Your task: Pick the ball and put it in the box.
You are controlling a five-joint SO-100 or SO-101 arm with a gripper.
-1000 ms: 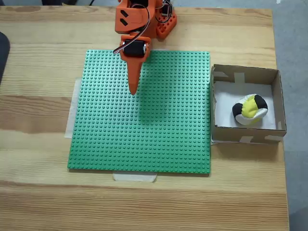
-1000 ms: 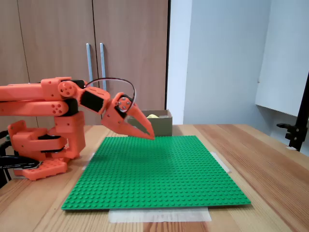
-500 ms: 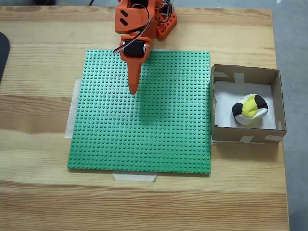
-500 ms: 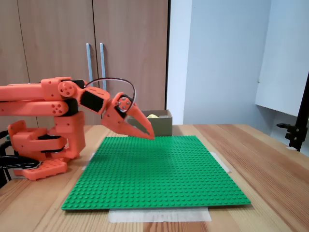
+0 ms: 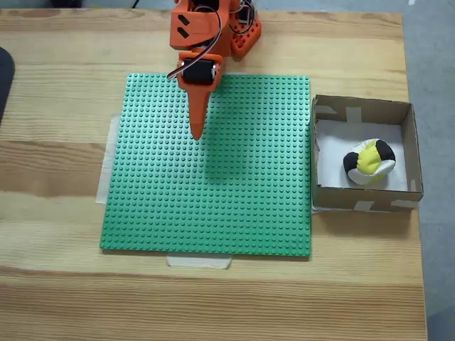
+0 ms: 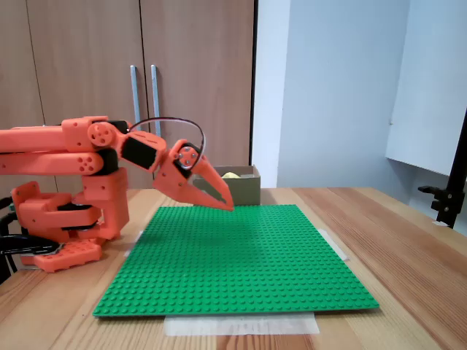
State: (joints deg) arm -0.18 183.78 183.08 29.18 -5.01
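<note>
One small soft ball point(image 5: 369, 161) patched yellow, black and white lies in the one shallow brown cardboard box point(image 5: 362, 111) at the wooden tabletop's point(image 5: 57, 85) right edge. My orange tool point(image 5: 197, 133), clenched and empty, hangs over the studded green plastic baseplate's point(image 5: 213, 206) half nearer my base, well apart from the box

- The green baseplate point(image 5: 213, 170) is flat and bare, an open passage across the table.
- Right of it, the box point(image 5: 409, 153) walls stand up; its top is open.
- The ball point(image 5: 369, 161) takes the box's middle.

Orange pincer point(image 5: 197, 133); green studded baseplate point(image 5: 213, 199); yellow-black-white ball point(image 5: 369, 162), seemingly.
</note>
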